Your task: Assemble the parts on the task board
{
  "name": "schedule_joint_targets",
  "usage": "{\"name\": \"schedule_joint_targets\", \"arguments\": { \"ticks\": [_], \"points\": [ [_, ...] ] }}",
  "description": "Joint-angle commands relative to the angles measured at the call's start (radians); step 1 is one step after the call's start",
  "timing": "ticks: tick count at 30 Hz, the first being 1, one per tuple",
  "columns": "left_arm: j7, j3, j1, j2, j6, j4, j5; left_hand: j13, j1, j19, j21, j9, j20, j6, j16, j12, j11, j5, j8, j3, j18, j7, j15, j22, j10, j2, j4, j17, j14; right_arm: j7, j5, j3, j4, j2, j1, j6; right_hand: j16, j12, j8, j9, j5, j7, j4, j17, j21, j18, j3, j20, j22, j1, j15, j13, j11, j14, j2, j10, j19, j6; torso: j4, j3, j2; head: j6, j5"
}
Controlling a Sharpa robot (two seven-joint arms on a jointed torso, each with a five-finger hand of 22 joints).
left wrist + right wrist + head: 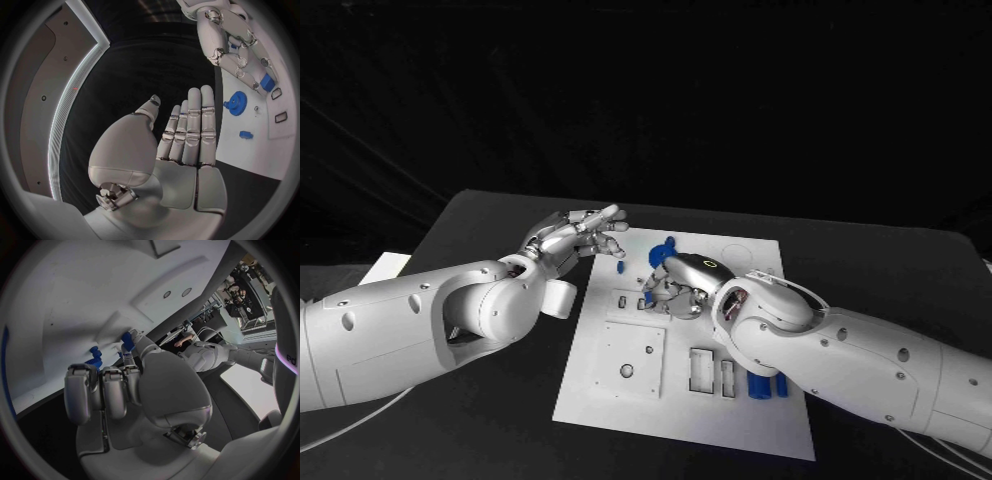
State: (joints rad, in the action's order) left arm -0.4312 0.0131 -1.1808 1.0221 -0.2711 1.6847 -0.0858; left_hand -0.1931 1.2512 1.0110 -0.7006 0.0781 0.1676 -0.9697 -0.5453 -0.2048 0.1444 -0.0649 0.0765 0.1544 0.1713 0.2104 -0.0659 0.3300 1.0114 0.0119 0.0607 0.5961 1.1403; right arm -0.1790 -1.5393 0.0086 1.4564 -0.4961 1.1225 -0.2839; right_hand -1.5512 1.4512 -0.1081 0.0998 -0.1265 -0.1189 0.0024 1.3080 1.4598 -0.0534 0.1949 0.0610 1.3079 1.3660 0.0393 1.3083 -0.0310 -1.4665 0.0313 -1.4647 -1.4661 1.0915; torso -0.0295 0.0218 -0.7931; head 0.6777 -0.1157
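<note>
Task board [678, 400]: white plate flat on the black desk [877, 260], centre. Blue gear part [237, 103] lying on the board beside the right hand [678, 285]. Right hand low over the board's far half, fingers [103, 392] curled together, blue part [127, 341] at the fingertips. Left hand [574, 235] just off the board's far left edge, fingers [190, 130] straight, side by side, holding nothing.

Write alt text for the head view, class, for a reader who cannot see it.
Two white robot arms meet over a white task board on a black table. The right hand is down on the board among small blue parts, while the left hand hovers flat and empty at the board's far left corner.
</note>
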Motion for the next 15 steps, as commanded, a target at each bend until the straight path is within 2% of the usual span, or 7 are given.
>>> {"name": "schedule_joint_targets", "arguments": {
  "ticks": [1,15],
  "points": [
    [-0.008,0.0,-0.001,-0.003,0.024,0.001,-0.002,0.001,-0.001,-0.001,0.003,-0.001,0.003,0.007,0.003,0.005,-0.001,0.003,-0.003,-0.002,0.013,0.002,-0.002,-0.002,-0.007,-0.008,-0.002,-0.001,-0.007,-0.023,-0.029,-0.002,-0.006,0.003,-0.003,0.051,0.001,-0.007,-0.003,0.001,0.002,0.01,0.0,0.225,-0.006,0.003,0.002,-0.004,0.012,-0.013,0.007,0.182,0.005,-0.095,-0.005,-0.035,-0.011,0.018,0.0008,-0.0001,0.0,0.002,-0.001],
    [-0.01,0.0,-0.001,-0.004,0.022,0.002,-0.002,0.002,-0.002,-0.001,0.004,-0.002,0.004,0.008,0.003,0.005,0.0,0.003,-0.003,-0.003,0.013,0.002,-0.002,-0.002,-0.008,-0.007,-0.002,-0.001,-0.007,-0.042,-0.063,-0.004,-0.014,0.005,-0.004,0.082,0.002,-0.011,0.0,-0.001,0.004,0.009,0.0,0.224,-0.007,0.002,0.002,-0.004,0.01,-0.02,0.006,0.18,0.004,-0.095,-0.01,-0.032,-0.011,0.014,-0.0007,0.0,0.001,0.003,-0.002]
  ]
}}
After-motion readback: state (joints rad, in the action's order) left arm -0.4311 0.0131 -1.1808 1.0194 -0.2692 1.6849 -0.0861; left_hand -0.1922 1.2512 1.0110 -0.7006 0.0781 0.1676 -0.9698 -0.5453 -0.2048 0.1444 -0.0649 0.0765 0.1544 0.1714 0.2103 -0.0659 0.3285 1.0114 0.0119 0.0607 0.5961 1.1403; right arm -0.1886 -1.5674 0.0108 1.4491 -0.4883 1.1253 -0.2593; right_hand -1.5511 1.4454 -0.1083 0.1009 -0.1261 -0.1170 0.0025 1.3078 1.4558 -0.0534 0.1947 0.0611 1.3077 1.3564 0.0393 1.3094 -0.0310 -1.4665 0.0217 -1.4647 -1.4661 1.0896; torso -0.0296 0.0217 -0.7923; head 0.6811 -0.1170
